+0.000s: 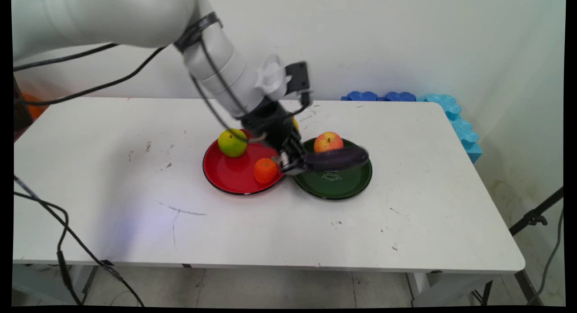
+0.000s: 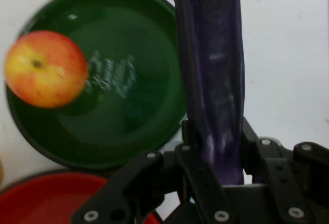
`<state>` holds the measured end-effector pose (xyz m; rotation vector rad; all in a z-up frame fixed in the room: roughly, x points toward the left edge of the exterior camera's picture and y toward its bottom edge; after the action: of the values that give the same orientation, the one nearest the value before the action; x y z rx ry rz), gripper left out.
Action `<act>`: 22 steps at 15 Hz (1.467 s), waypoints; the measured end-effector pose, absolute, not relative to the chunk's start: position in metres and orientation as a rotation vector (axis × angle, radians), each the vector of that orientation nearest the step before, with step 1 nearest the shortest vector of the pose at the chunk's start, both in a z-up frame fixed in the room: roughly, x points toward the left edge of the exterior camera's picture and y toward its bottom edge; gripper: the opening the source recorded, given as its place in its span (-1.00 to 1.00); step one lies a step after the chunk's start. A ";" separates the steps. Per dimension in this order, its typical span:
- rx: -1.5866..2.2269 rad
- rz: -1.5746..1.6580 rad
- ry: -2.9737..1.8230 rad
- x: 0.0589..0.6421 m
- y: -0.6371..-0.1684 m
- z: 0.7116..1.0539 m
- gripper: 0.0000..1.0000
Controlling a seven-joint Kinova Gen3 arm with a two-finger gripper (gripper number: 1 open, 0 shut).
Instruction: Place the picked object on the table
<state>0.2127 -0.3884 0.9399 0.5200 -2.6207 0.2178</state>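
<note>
My gripper is shut on a long dark purple eggplant, held roughly level well above the green plate. A red-yellow apple rests on the green plate's far side. Touching it on the left is a red plate, which carries a green apple and a small orange. A bit of a yellow fruit shows behind the wrist.
Blue foam pieces lie along the table's back right edge. Black cables hang over the table's front left corner. A black stand leg is on the floor at the right.
</note>
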 end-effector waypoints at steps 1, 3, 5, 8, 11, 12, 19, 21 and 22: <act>0.509 0.208 -2.634 0.216 -0.378 0.937 -1.00; 0.476 0.186 -2.668 0.222 -0.360 0.929 -1.00; 0.450 0.177 -2.700 0.229 -0.347 0.917 -1.00; 0.431 0.174 -2.722 0.239 -0.335 0.891 -1.00; 0.439 0.175 -2.719 0.246 -0.331 0.868 -1.00; 0.445 0.173 -2.715 0.248 -0.331 0.860 -1.00; 0.486 0.127 -2.680 0.249 -0.322 0.818 -1.00; 0.491 0.117 -2.676 0.248 -0.320 0.812 -1.00; 0.494 0.111 -2.673 0.248 -0.319 0.809 -1.00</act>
<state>0.2478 -0.3188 0.8088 0.4940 -2.6731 0.1108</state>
